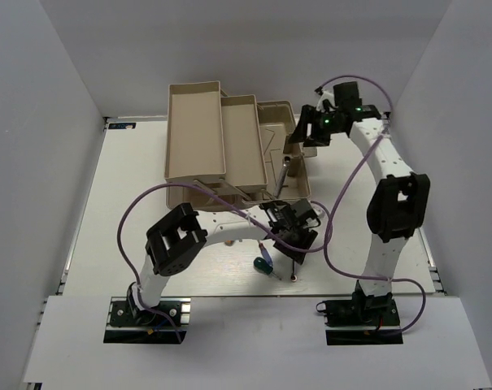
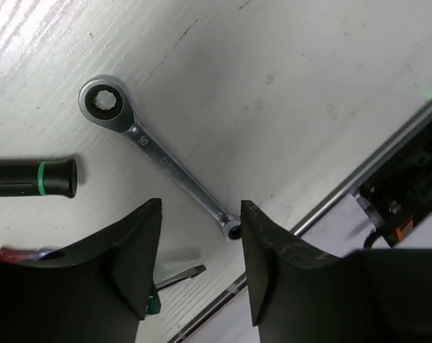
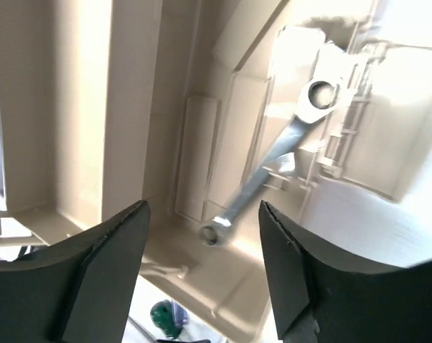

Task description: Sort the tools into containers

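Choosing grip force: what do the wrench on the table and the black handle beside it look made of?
The wrench looks like steel with a satin silver finish: it glints and carries stamped marks. The black handle is likely matte plastic or rubber: dull surface, green band.

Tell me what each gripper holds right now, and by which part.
Nothing. Left gripper open above the small wrench on the table; right gripper open above the larger wrench in the toolbox.
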You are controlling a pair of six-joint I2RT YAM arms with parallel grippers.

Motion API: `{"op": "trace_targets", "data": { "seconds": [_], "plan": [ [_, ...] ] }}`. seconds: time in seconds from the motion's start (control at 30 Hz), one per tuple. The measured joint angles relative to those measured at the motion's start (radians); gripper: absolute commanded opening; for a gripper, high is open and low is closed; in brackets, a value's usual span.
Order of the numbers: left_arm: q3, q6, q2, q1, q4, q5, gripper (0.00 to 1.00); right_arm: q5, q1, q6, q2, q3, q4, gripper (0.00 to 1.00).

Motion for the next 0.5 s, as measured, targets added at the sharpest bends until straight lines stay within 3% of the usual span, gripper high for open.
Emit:
{"op": "trace_targets", "data": {
  "seconds": [0.07, 0.13, 0.33, 0.5],
  "plan": [
    [0.01, -0.026, 0.021, -0.011, -0.01, -0.022, 0.53, 0.003, -0.042, -0.014, -0.055, -0.019, 0.003, 0.58],
    [0.017, -0.048, 0.042, -0.019, -0.023, -0.047, 0.51, -0.007, -0.094, -0.021, -0.114, -0.057, 0.004, 0.54],
    [0.105, -0.1, 0.116, -0.032, -0.072, -0.102, 0.4, -0.068, -0.269, -0.026, -0.254, -0.269, 0.011, 0.54],
    [0.235, -0.126, 0.199, -0.043, -0.137, -0.129, 0.28, -0.114, -0.325, -0.029, -0.266, -0.377, 0.006, 0.54]
  ]
}}
